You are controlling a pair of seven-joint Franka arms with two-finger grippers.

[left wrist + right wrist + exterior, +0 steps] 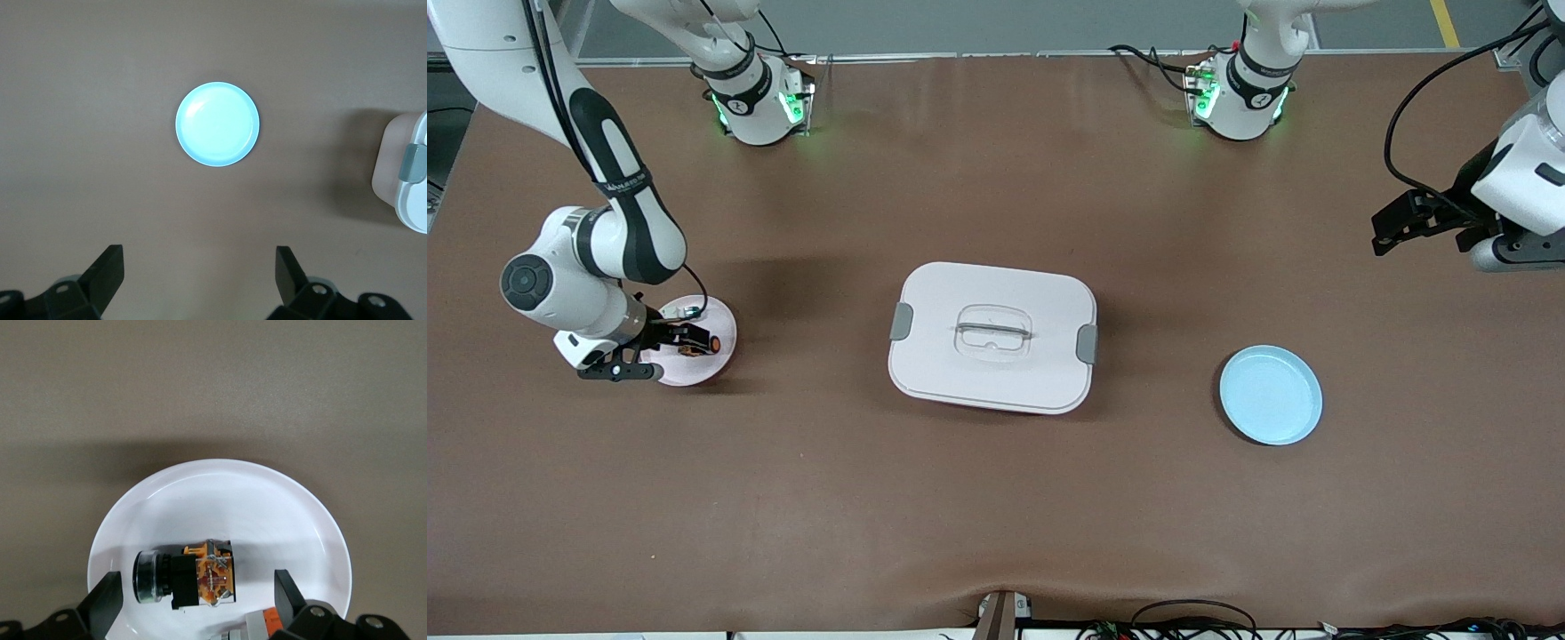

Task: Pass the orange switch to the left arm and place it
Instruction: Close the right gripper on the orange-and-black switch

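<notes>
Right gripper (pixel 199 592) down low over the pink plate (pixel 233 500), fingers (pixel 107 597) spread wide, one on each side of the orange switch (pixel 190 577). No contact visible between fingers and switch. Switch lying on its side on the plate, not lifted, round dark end toward one finger, orange body toward the other. A second small grey-and-orange piece (pixel 257 625) just beside it on the plate, cut off by the frame edge.

Left gripper (pixel 200 270) up in the air over bare table (pixel 80 100), fingers (pixel 107 267) equally wide, holding nothing, waiting.

Only in the right wrist view: the switch's shape and the gap on either side of it. In the front view the right gripper (pixel 685 342) hides part of the pink plate (pixel 725 331), at mid-height of the frame toward the right arm's end.

Only in the front view: the whole layout. White box (pixel 992 338) at the centre of the frame, blue plate (pixel 1272 396) toward the left arm's end, left gripper (pixel 1387 229) near the frame edge above it.

In the left wrist view: blue plate (pixel 217 123) whole, one corner of the box (pixel 412 207) with a grey latch.
</notes>
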